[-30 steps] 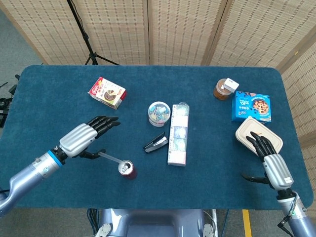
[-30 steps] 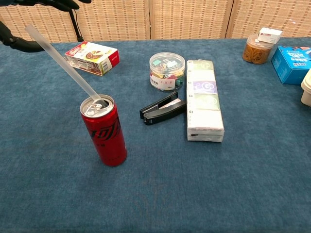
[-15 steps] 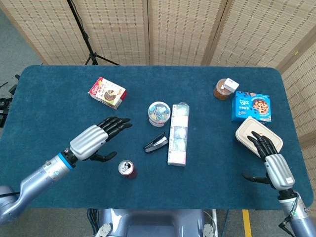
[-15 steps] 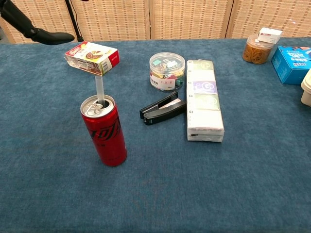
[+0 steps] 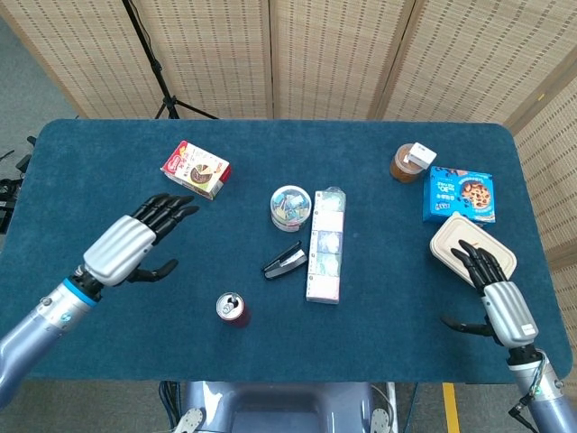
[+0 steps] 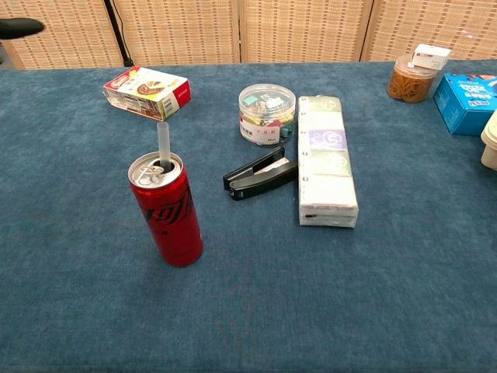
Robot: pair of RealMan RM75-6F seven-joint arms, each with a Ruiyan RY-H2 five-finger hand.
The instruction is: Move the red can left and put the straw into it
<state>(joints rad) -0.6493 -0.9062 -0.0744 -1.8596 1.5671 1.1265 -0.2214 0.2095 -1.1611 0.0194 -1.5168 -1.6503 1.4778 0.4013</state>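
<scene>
Plainly, the left hand point(image 5: 126, 242) is seen over the left part of the blue table point(image 5: 81, 162), its dark fingers point(image 5: 167, 209) spread apart and stretched toward the table's middle, with nothing held in it; in the chest view only a dark fingertip shows at the top left edge. Below and to the right of that hand, well apart from it, the red can point(image 6: 167, 210) stands upright near the front edge of the table, and the straw point(image 6: 164, 144) is set in its top opening, a short pale length standing up out of the lid. Behind the can, toward the far left, a red-and-white snack box point(image 5: 196, 170) lies tilted on the cloth. Near the table's middle a round clear tub of small coloured items point(image 6: 267, 103) is placed just beside a long wrapped pack of tissues point(image 6: 327, 159), and a black stapler point(image 6: 260, 174) lies at an angle touching or nearly touching the pack's left side. The right hand point(image 5: 501, 300) is held at the right front of the table, fingers apart and empty, its fingertips lying over the near edge of a beige lidded container point(image 5: 472, 244). Behind that container a blue cookie box point(image 5: 459, 195) is seen, and beside it an amber jar point(image 5: 408, 163) with a small white box on top.
</scene>
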